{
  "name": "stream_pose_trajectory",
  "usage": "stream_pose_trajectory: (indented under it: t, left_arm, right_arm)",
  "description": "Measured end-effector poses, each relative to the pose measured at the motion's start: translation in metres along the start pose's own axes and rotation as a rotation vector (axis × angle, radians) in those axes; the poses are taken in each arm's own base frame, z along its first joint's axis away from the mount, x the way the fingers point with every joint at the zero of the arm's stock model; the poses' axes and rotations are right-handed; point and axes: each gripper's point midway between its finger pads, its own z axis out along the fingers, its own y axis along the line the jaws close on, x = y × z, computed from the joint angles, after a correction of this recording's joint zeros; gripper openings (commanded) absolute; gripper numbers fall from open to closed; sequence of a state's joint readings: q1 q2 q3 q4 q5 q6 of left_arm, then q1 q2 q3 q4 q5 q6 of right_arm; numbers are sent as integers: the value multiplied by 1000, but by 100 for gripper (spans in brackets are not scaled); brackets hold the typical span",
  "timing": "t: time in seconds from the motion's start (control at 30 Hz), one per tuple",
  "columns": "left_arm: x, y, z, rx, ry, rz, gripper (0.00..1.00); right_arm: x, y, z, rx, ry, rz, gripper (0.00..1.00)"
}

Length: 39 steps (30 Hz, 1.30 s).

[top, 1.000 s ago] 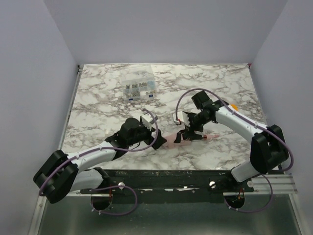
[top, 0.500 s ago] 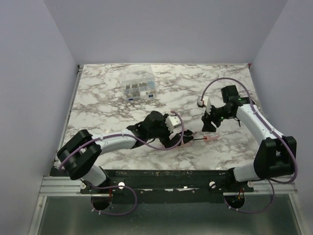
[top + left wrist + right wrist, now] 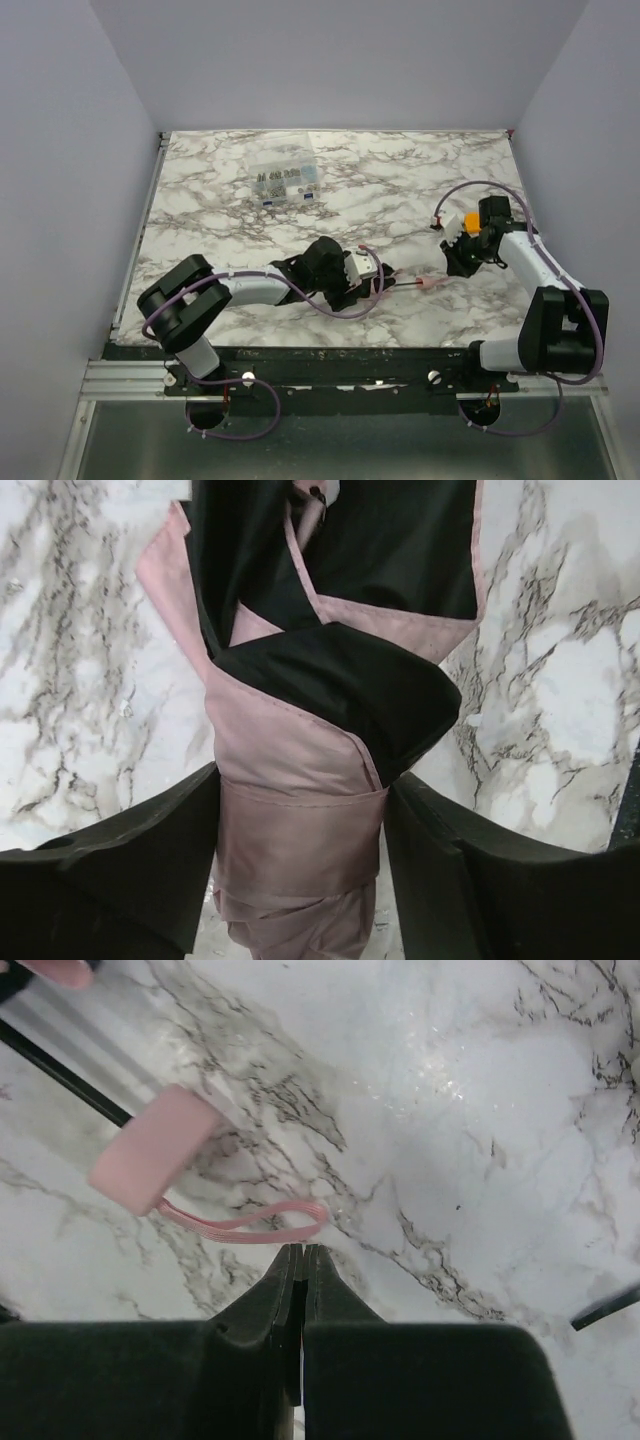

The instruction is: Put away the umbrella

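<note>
The umbrella (image 3: 380, 284) lies folded near the table's front middle, a pale pink bundle with black lining (image 3: 330, 680). Its thin black shaft (image 3: 405, 285) runs right to a small pink handle (image 3: 432, 283). My left gripper (image 3: 302, 785) straddles the bundle, and both fingers (image 3: 150, 860) press against the pink fabric. My right gripper (image 3: 302, 1250) is shut with nothing between its jaws. It hovers over bare marble just short of the pink strap (image 3: 260, 1222), which loops off the handle (image 3: 150, 1150). In the top view the right gripper (image 3: 460, 262) sits right of the handle.
A clear plastic compartment box (image 3: 285, 180) of small parts stands at the back left of the marble table (image 3: 200, 210). A small orange object (image 3: 470, 220) lies by the right arm's wrist. Grey walls enclose the table on three sides.
My left arm swung right onto the umbrella bundle and its jaws narrowed around it. My right gripper pulled away to the right, off the umbrella, and shut.
</note>
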<state>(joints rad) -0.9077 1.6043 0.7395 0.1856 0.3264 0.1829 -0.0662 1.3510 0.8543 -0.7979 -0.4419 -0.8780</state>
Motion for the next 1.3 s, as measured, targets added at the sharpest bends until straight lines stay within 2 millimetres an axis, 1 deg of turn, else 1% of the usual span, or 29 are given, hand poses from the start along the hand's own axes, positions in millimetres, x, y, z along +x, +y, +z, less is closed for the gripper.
stream_pose_trajectory:
  t: [0.07, 0.1, 0.13, 0.17, 0.23, 0.27, 0.33, 0.53, 0.57, 0.63, 0.7, 0.77, 0.8, 0.83, 0.9, 0.93, 0.97, 1.0, 1.03, 1.07, 1.13, 1.17, 1.23, 1.3]
  left_arm:
    - [10, -1, 5, 7, 26, -7, 47]
    - [12, -1, 7, 8, 31, -9, 43]
    - [12, 0, 7, 7, 30, -7, 37]
    - [11, 0, 7, 7, 29, -7, 31]
    - [10, 0, 9, 8, 28, -6, 27]
    - [9, 1, 10, 9, 27, -8, 26]
    - [7, 1, 12, 14, 29, -16, 26]
    - [5, 0, 15, 21, 29, -35, 25]
    - [6, 0, 15, 21, 31, -40, 26]
    - [6, 0, 15, 22, 30, -52, 31]
    - [6, 0, 15, 22, 29, -63, 40]
    - [4, 1, 16, 16, 21, -81, 50]
    - [3, 2, 16, 9, 17, -89, 55]
    - [2, 3, 15, -2, 15, -99, 59]
    - [0, 7, 9, -31, 4, -125, 69]
    - [-3, 9, 4, -43, -10, -138, 69]
    - [-7, 11, -2, -54, -26, -151, 70]
    - [-16, 16, -13, -74, -61, -164, 93]
    - [-25, 21, -22, -90, -92, -171, 98]
    - [-45, 28, -39, -117, -165, -171, 99]
    - [-77, 37, -66, -158, -289, -176, 99]
    - [-87, 40, -77, -171, -334, -171, 99]
    - [-104, 43, -103, -200, -429, -178, 98]
    - [-107, 46, -126, -227, -492, -205, 99]
  right_arm:
    - [9, -7, 8, 23, 29, 33, 0]
    - [13, -9, 13, 23, 36, 48, 0]
    - [15, -8, 18, 16, 41, 61, 0]
    - [17, -7, 23, 7, 45, 76, 0]
    - [18, 2, 34, -21, 58, 87, 0]
    - [15, 10, 39, -41, 62, 78, 0]
    - [2, 27, 50, -76, 62, 30, 0]
    - [-53, 76, 72, -240, 1, -74, 0]
    - [-56, 80, 74, -255, -1, -83, 0]
    - [-58, 82, 75, -270, 0, -72, 0]
    - [-56, 80, 76, -260, 12, -64, 1]
    - [-54, 73, 73, -234, 18, -50, 9]
    - [-53, 69, 70, -226, 14, -42, 15]
    - [-54, 66, 63, -219, 8, -44, 23]
    - [-53, 39, 42, -158, -29, -13, 49]
    - [-56, 28, 28, -133, -55, -33, 69]
    - [-60, 18, 14, -103, -84, -65, 84]
    - [-67, 14, 0, -88, -118, -116, 99]
    - [-75, 16, -12, -89, -157, -194, 100]
    - [-83, 24, -23, -104, -203, -280, 100]
    - [-97, 46, -38, -150, -303, -451, 100]
    - [-102, 59, -42, -181, -352, -521, 99]
    - [-111, 84, -42, -247, -421, -628, 100]
    - [-122, 110, -34, -325, -450, -719, 100]
